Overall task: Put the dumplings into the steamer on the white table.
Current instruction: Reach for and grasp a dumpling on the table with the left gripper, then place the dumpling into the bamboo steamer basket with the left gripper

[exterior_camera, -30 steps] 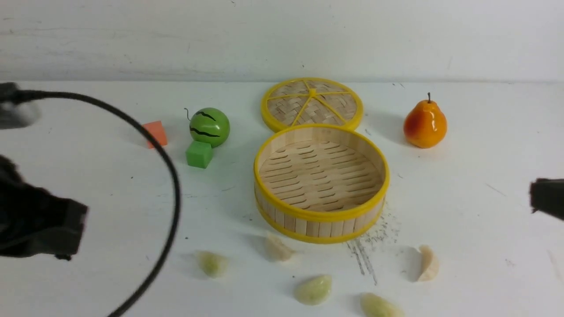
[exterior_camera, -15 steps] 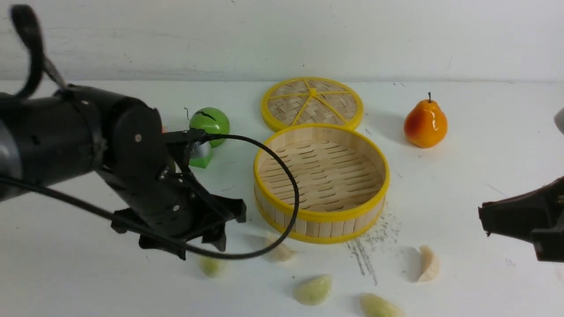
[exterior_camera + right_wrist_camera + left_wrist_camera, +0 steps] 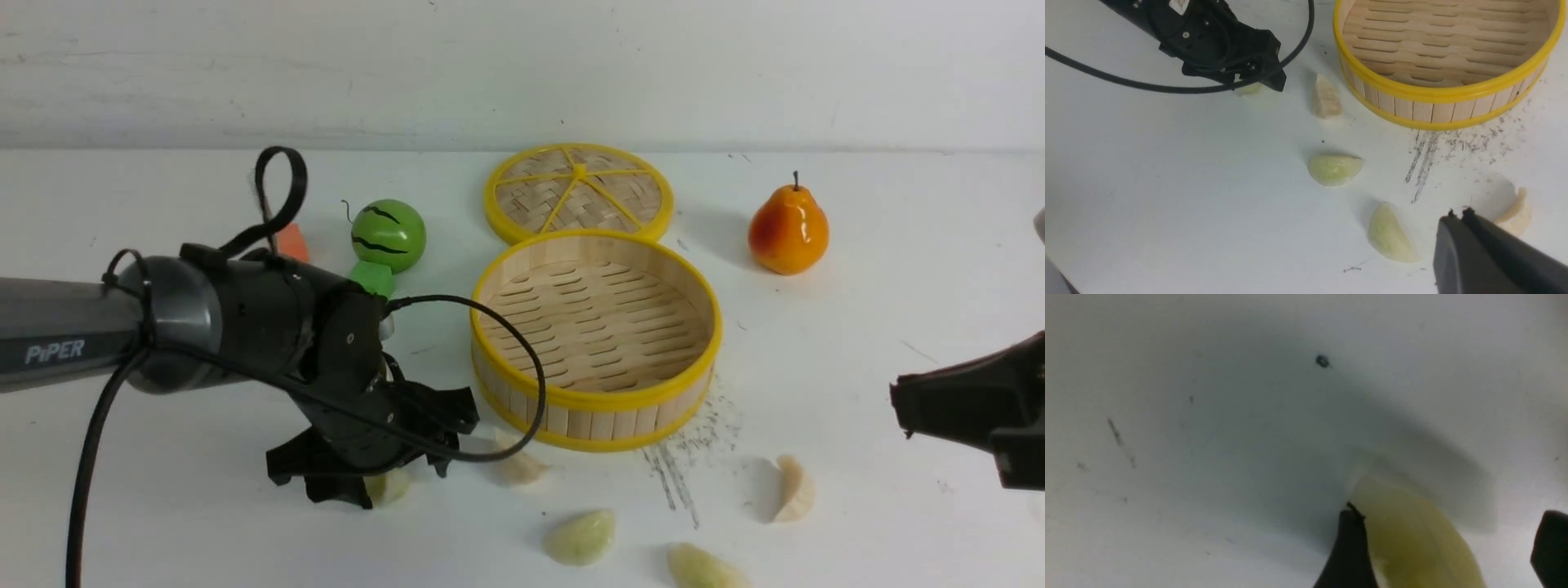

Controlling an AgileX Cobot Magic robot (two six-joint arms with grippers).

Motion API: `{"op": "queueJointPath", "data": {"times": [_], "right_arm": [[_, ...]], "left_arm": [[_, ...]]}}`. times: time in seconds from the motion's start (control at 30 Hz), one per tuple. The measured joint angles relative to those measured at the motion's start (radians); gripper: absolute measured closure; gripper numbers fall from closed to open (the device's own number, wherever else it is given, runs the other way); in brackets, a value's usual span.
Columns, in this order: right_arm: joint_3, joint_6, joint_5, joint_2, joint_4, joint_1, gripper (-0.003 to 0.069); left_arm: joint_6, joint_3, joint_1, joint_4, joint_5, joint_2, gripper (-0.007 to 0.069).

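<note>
Where left hand (image 3: 385, 480) straddles dumpling (image 3: 393, 487), steamer (image 3: 596, 402) rim near

Front camera looks across white table (image 3: 857, 269), left wrist tight on one dumpling (image 3: 1412, 539), front and right wrist share steamer (image 3: 1433, 110)

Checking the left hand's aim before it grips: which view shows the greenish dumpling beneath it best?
The left wrist view: the dumpling lies large between the open left hand's fingers, nearer one of them. In the front view the hand covers all but a small part of it; the right wrist view shows just an edge.
</note>
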Motion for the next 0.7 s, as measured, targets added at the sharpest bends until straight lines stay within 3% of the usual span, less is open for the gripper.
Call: {"op": "queueJointPath", "data": {"times": [0.23, 0.27, 0.3, 0.47, 0.7], "right_arm": [[0.000, 0.000, -0.001, -0.002, 0.000, 0.026, 0.0659], [0.000, 0.000, -0.003, -0.002, -0.002, 0.043, 0.0657], [0.000, 0.000, -0.003, -0.002, -0.004, 0.047, 0.0657], [0.000, -0.002, -0.007, -0.002, -0.024, 0.072, 0.0653], [0.000, -0.003, -0.013, -0.002, -0.028, 0.078, 0.0650]], "left_arm": [[0.074, -0.005, 0.000, 0.004, 0.021, 0.008, 0.0256], [0.099, -0.005, 0.000, 0.005, 0.034, 0.009, 0.0348], [0.108, -0.007, 0.000, 0.004, 0.038, 0.009, 0.0363], [0.197, -0.012, 0.000, -0.017, 0.072, 0.010, 0.0366], [0.335, -0.123, 0.000, -0.051, 0.241, -0.027, 0.0366]]}}
